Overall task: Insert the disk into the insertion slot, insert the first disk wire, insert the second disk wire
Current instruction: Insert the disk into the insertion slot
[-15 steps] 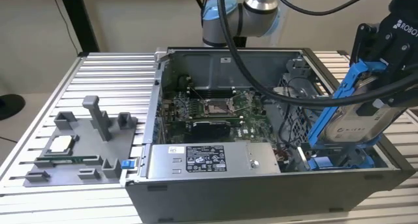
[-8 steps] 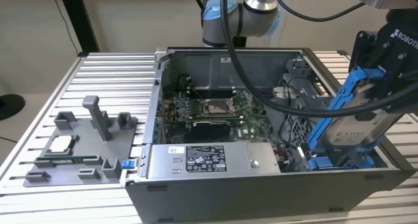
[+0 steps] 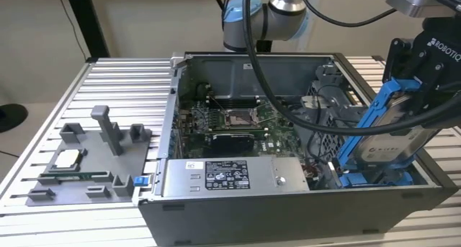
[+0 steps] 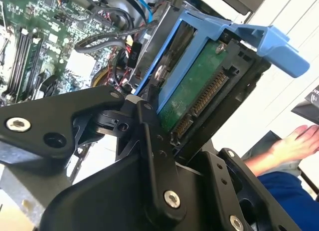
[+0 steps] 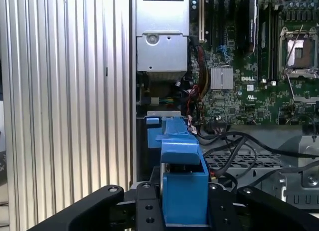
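My gripper (image 3: pixel 421 93) is shut on the disk (image 3: pixel 392 144), a silver-grey drive with a white label clipped in a bright blue carrier frame (image 3: pixel 368 117). The disk hangs tilted over the open computer case at the exterior view's right. Its lower end reaches down to the blue-edged insertion slot (image 3: pixel 374 178) in the case's near corner. In the second wrist view the gripper (image 4: pixel 184 136) clamps the carrier, and the disk's green circuit board (image 4: pixel 192 89) and connector face the camera. In the first wrist view the blue carrier (image 5: pixel 182 186) sits between the black fingers (image 5: pixel 142 211). Loose black cables (image 3: pixel 324 125) lie beside the slot.
A grey power-supply box (image 3: pixel 230 177) with a white sticker lines the case's near wall, with the motherboard (image 3: pixel 230 123) behind it. A grey fixture plate (image 3: pixel 86 160) with small parts lies on the slatted table at the exterior view's left. A person's hand (image 4: pixel 299 138) rests nearby.
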You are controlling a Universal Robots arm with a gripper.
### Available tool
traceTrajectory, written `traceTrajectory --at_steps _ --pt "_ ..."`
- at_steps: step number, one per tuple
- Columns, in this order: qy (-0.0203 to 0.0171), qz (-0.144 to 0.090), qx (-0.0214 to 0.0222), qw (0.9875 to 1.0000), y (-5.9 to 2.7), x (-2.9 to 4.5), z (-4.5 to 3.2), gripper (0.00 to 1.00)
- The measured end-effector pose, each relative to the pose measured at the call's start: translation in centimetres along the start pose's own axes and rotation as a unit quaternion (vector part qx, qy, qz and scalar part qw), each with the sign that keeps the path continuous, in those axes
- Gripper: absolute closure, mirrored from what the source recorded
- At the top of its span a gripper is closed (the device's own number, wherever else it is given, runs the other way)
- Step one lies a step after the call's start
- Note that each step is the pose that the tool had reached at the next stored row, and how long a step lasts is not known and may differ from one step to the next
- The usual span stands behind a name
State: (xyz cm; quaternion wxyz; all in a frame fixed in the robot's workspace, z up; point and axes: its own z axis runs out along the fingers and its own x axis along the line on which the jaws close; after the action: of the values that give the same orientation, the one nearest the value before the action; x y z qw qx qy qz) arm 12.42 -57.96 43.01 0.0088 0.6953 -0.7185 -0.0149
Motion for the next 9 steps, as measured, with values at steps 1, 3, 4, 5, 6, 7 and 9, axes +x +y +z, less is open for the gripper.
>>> traceTrajectory --at_steps 1,3,4,5,6,7,9 --pt "0.0000 0.000 0.0000 1.0000 0.00 0.00 0.00 1.00" --pt "-0.0004 0.000 0.0000 1.0000 0.00 0.00 0.06 1.00" --pt "-0.0005 0.000 0.0001 1.0000 -0.01 0.00 0.12 1.00" --pt "-0.0008 0.000 0.0003 1.0000 -0.01 0.01 0.21 1.00" --pt "-0.0012 0.000 0.0005 1.0000 -0.02 0.00 0.32 1.00" --pt "-0.0017 0.000 0.0007 1.0000 -0.02 0.00 0.42 1.00" --pt "-0.0033 0.000 0.0012 1.0000 -0.02 0.01 0.64 1.00"
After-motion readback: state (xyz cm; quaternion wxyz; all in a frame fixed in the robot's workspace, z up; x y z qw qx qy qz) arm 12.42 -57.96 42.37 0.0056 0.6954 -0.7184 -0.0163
